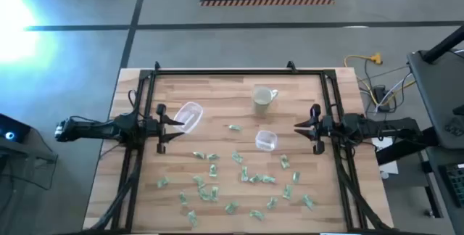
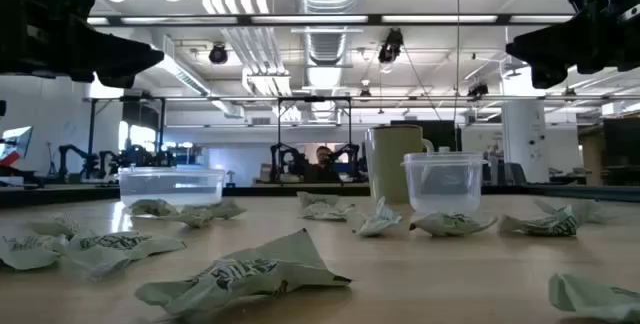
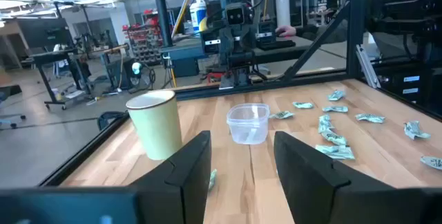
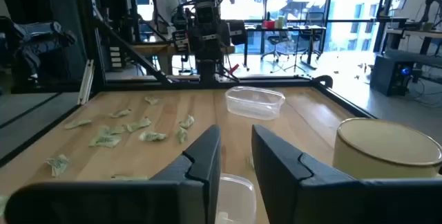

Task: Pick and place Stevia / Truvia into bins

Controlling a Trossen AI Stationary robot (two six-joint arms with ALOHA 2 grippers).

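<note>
Many green-and-white Stevia / Truvia packets [image 1: 214,171] lie scattered flat on the near half of the wooden table [image 1: 319,93], and one packet [image 1: 233,128] lies apart near the middle. The wider clear bin [image 1: 190,116] stands at the left, just in front of my left gripper [image 1: 179,122], which hangs open above the table. The smaller clear bin [image 1: 266,140] stands near the middle, left of my right gripper [image 1: 298,128], which is open with a narrower gap [image 4: 235,156]. Neither gripper has anything between its fingers [image 3: 242,160].
A pale mug [image 1: 262,99] with a handle stands on the table beyond the smaller bin. A black frame [image 1: 225,71] runs around the table's far and side edges. Bare wood lies between the bins and along the far part.
</note>
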